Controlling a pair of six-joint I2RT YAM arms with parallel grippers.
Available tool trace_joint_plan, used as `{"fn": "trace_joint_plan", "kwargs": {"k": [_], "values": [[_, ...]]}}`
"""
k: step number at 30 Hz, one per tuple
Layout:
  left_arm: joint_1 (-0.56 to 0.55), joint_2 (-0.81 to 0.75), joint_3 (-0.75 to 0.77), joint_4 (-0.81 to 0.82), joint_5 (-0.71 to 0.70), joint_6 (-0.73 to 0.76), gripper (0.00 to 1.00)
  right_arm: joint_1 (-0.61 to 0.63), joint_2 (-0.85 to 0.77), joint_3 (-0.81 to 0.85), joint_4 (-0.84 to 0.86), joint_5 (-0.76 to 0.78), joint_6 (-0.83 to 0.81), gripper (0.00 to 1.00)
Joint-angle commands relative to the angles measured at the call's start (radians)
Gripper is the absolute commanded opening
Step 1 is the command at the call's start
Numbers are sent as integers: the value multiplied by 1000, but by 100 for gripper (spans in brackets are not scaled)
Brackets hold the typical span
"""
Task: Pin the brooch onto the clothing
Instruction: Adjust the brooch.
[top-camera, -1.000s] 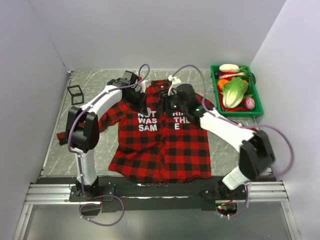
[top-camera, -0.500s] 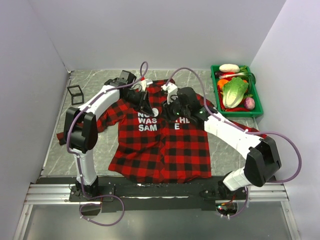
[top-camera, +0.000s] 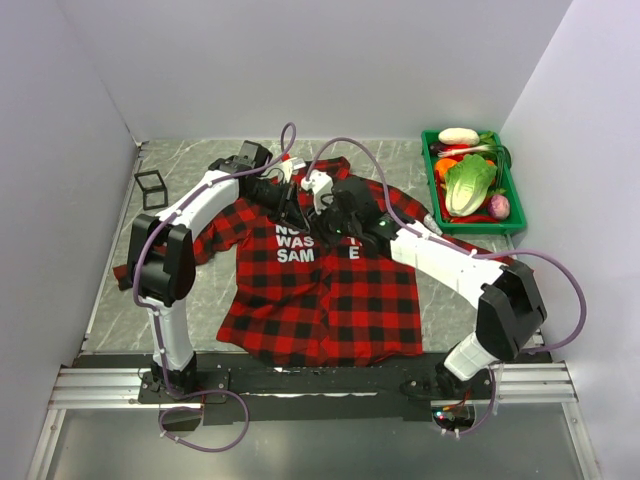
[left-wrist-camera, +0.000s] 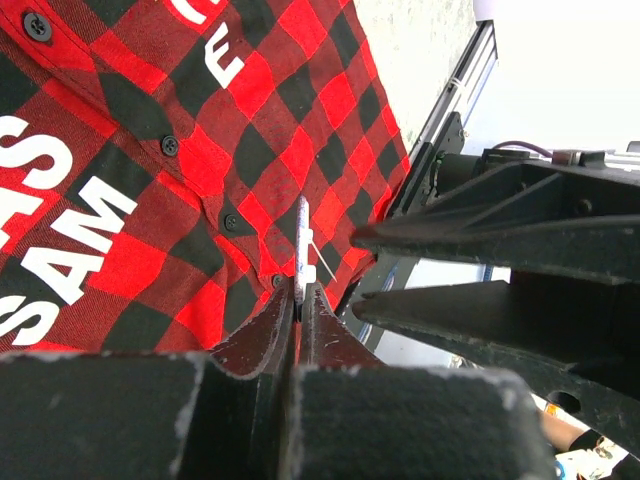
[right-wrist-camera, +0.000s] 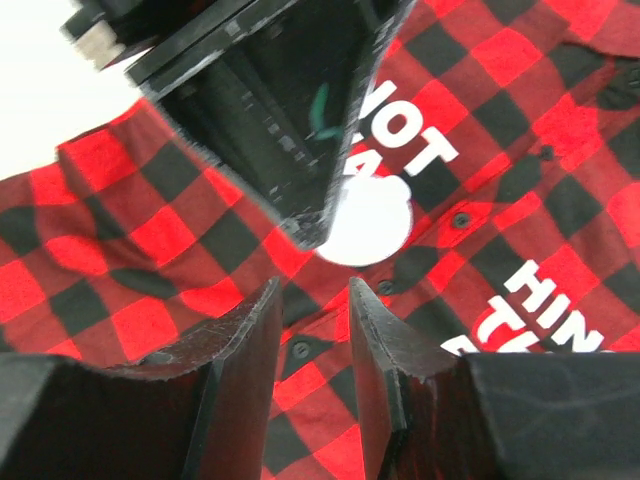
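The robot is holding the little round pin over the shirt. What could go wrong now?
1. The left jaws pinch the brooch only at its rim, with most of the disc sticking out, so it could twist or slip out when pushed.
2. The right jaws stand open right beside the left ones, so the two might bump.
3. The shirt lies loose, so it might bunch up or slide instead of taking the brooch.

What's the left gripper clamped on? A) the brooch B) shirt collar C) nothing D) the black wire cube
A: in the left wrist view the left gripper is shut on the brooch, a thin disc seen edge-on above the plaid shirt.
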Motion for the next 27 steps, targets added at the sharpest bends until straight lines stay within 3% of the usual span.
{"fn": "trace_joint_plan", "kwargs": {"k": [1,27], "values": [[-4,-62,-5,2,29,25,3,7,16,66,28,86,-34,40],[-27,-72,-2,-17,22,46,3,25,62,87,72,99,-92,35]]}}
